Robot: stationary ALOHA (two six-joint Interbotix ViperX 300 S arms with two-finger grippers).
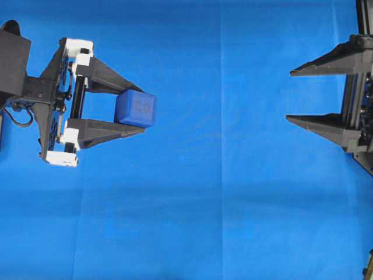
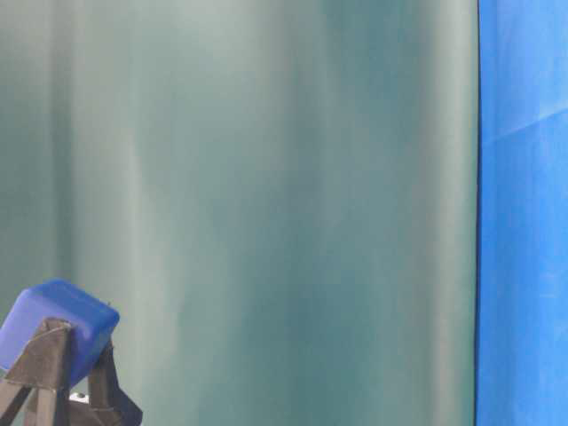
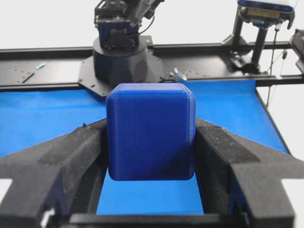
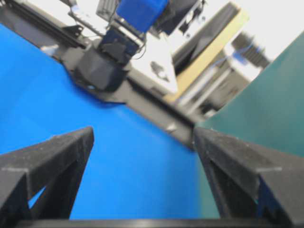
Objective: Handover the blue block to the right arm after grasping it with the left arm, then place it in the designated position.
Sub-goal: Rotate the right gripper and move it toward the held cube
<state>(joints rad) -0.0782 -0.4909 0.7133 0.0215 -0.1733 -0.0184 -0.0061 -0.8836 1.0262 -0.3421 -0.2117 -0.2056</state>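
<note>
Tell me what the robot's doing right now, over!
Left gripper shut on the block, held up off the cloth. Right gripper wide open, empty, facing it across the gap. Nothing between them. Over.

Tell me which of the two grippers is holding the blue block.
The left gripper, the one with white pieces, clamps the blue block; the all-black right gripper is open and empty.

From my remote seat I see the surface covered edge to edge by a bright blue cloth [image 1: 221,192], smooth apart from faint straight fold creases crossing it. In the left wrist view the cloth runs back to a black metal frame [image 3: 52,71] along the far edge. The block and both claws sit above the cloth, so nothing I can make out rests directly on it.
</note>
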